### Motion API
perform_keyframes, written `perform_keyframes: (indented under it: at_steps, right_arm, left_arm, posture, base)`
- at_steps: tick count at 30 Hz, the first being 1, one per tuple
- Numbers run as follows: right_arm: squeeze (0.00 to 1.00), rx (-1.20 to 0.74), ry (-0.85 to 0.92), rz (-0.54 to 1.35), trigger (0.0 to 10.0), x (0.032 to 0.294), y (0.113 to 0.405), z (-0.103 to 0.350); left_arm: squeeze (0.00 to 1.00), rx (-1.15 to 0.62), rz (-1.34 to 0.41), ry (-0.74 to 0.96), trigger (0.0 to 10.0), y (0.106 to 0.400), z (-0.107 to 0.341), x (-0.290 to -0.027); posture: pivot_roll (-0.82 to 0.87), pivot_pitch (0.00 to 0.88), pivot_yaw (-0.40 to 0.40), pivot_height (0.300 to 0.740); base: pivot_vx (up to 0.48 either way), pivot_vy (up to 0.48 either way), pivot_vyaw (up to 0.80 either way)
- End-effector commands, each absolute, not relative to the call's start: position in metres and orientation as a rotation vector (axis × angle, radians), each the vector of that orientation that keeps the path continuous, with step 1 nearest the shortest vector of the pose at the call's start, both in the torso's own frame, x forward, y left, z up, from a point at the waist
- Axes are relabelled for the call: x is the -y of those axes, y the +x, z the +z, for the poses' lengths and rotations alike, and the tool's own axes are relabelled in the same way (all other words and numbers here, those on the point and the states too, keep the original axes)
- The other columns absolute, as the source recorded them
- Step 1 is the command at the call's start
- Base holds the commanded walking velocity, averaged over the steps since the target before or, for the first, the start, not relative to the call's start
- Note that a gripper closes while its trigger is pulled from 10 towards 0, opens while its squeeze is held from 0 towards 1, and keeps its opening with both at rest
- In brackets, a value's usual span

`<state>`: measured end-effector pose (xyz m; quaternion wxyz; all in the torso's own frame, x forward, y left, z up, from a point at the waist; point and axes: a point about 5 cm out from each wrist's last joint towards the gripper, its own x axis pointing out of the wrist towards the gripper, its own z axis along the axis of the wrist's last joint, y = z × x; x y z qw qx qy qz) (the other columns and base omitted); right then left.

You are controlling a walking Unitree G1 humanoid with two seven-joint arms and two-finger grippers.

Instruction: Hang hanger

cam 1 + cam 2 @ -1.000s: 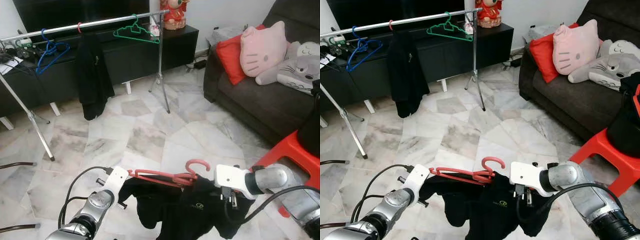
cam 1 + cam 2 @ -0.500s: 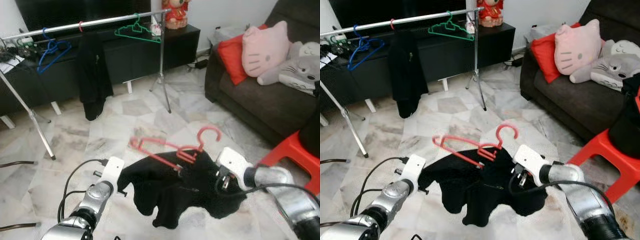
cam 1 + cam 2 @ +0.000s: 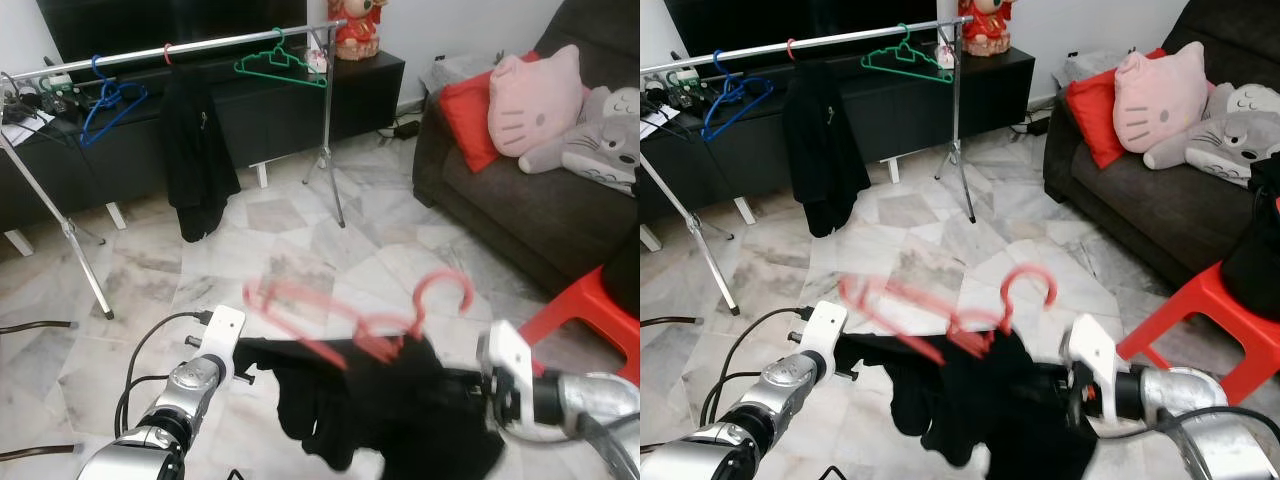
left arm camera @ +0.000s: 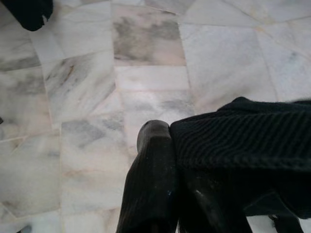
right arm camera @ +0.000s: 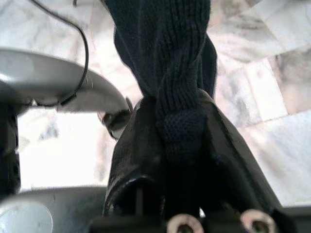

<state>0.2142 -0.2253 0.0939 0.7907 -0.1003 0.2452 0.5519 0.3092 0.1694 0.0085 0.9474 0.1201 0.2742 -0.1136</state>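
Both grippers are clamped on the black garment [image 3: 390,400], which hangs stretched between them above the marble floor [image 3: 300,250]. The left gripper [image 4: 167,145] pinches one edge of the knit; in the left wrist view its fingers [image 4: 150,170] are pressed together with fabric between them. The right gripper [image 5: 182,131] is closed on a bunched fold of the same knit, and the cloth fills the gap between its fingers in the right wrist view.

The red hanger [image 3: 350,320] sits in the garment's top, motion-blurred, with its hook [image 3: 445,295] up and one arm sticking out toward the robot's left. It is held low in front of the robot, well apart from the rail.

The metal clothes rail [image 3: 200,45] stands across the room in front of a dark TV cabinet [image 3: 280,100]. On it hang a blue hanger [image 3: 105,100] near its left end, a black jacket [image 3: 200,150] on a red hook at about the middle, and a green hanger [image 3: 280,65] near its right end. A red figurine [image 3: 355,25] stands on the cabinet's right end.

On the right is a dark sofa [image 3: 520,200] with a red cushion [image 3: 470,110], a pink cat plush [image 3: 535,95] and a grey plush [image 3: 600,135]. A red stool [image 3: 590,310] stands near the right arm. Cables [image 3: 30,95] lie at the cabinet's left end.
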Motion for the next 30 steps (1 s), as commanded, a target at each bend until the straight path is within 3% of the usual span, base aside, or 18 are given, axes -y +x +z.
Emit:
perform_keyframes:
  at_steps: [1, 12, 24, 30]
  right_arm:
    - [0.0, -0.571, -0.335, 1.154, 0.0, 0.25, 0.216, 0.107]
    - [0.0, -0.797, -0.659, 1.021, 0.0, 0.289, 0.219, 0.102]
    - [0.0, -0.802, -0.715, 1.103, 0.0, 0.264, 0.226, 0.086]
    - [0.0, -0.87, -0.811, 1.097, 0.0, 0.271, 0.225, 0.079]
  left_arm:
    - [0.0, -0.62, -0.114, 0.27, 10.0, 0.302, 0.004, -0.202]
    - [0.0, -0.629, -0.127, 0.287, 10.0, 0.302, 0.004, -0.202]
    - [0.0, -0.609, -0.143, 0.334, 10.0, 0.309, 0.011, -0.2]
    - [0.0, -0.606, -0.138, 0.333, 10.0, 0.31, 0.012, -0.2]
  posture:
    - [-0.17, 0.014, 0.009, 0.727]
    - [-0.17, 0.02, 0.012, 0.727]
    - [-0.16, 0.017, 0.011, 0.727]
    - [-0.16, 0.018, 0.009, 0.727]
  base:
    - [0.0, 0.0, 0.0]
    - [0.0, 0.0, 0.0]
    - [0.0, 0.0, 0.0]
    - [0.0, 0.0, 0.0]
